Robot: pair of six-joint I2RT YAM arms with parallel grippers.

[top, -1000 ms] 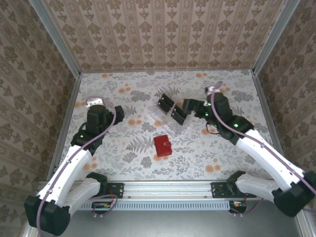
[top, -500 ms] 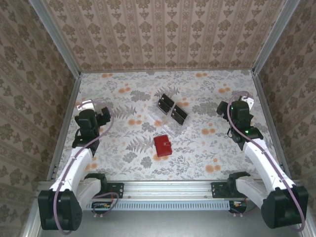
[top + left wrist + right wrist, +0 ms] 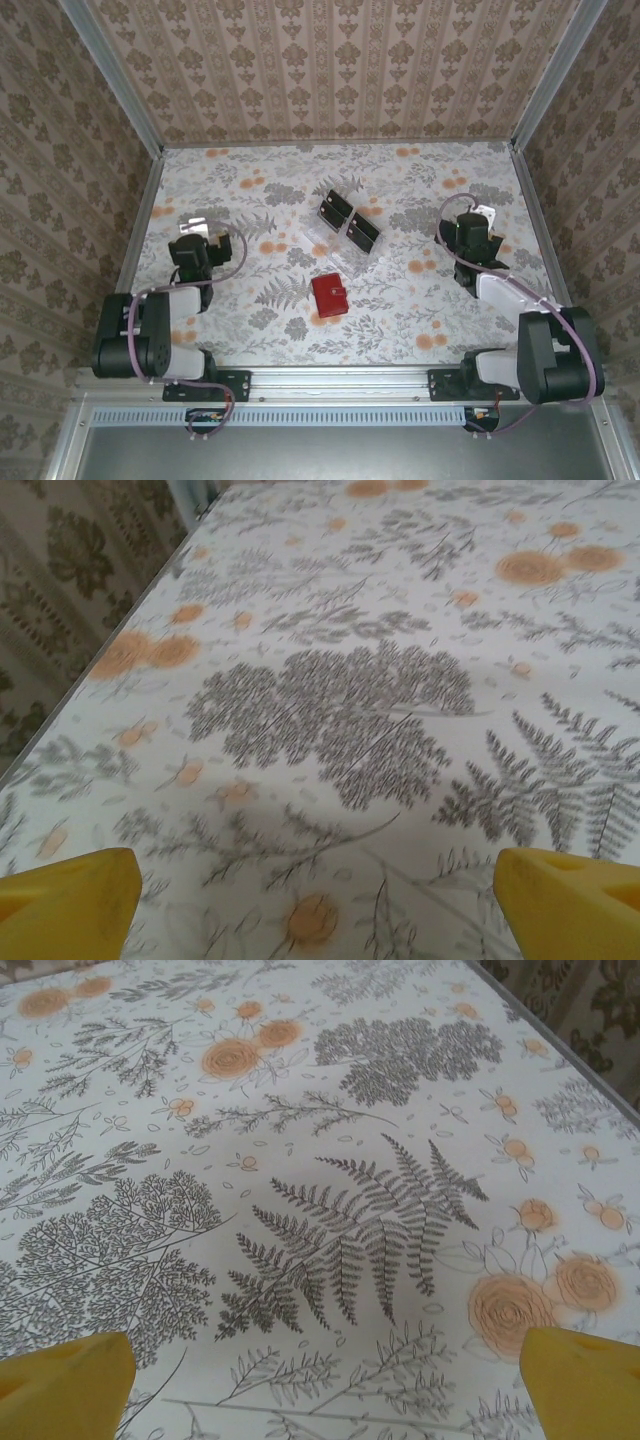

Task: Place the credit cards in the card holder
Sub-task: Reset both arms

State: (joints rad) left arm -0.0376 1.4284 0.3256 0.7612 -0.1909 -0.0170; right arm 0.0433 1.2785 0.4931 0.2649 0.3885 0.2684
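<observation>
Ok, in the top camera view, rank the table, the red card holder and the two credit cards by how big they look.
1. the table, by far the largest.
2. the red card holder.
3. the left credit card and the right credit card look about alike, too close to rank.

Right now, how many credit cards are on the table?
2. The left credit card lies at mid-table, beyond the red card holder; the right credit card lies close beside it. Any card inside the holder would be hidden.
</observation>
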